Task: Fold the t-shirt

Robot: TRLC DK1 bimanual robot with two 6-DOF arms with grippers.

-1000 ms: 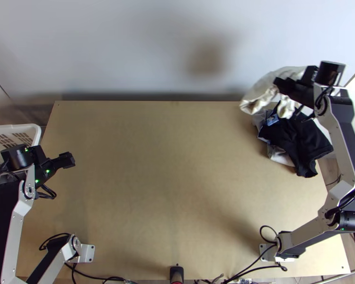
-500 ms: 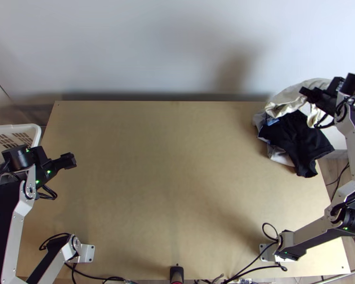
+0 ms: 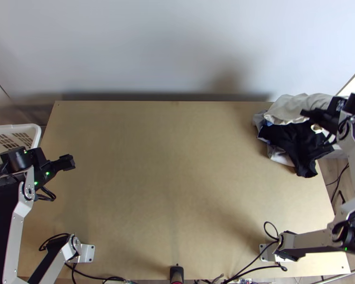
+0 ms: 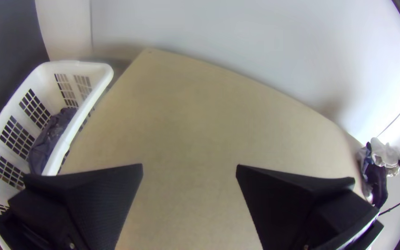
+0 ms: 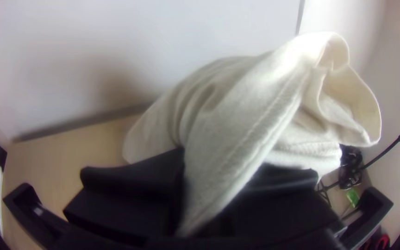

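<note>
From high over the near edge of the table (image 3: 177, 165), we look steeply down. From the left wrist, over its left side, we face the far edge; from the right, we look close across the cream garment (image 5: 241, 120) towards the wall (image 5: 140, 41). All three views share the far edge.

Both arms have silver-grey links dotted with small screws, the left arm's (image 3: 17, 222) backed by a flat black panel (image 3: 2, 213), the right arm's (image 3: 315, 240) blocky and straight-edged. Rounded black joint housings (image 3: 15, 160) show pinpoint green lights (image 3: 48, 173). Slim black cables (image 3: 270, 230) loop near pale base brackets (image 3: 87, 253) with drilled holes. The jaws are black, wide and flat.
</note>
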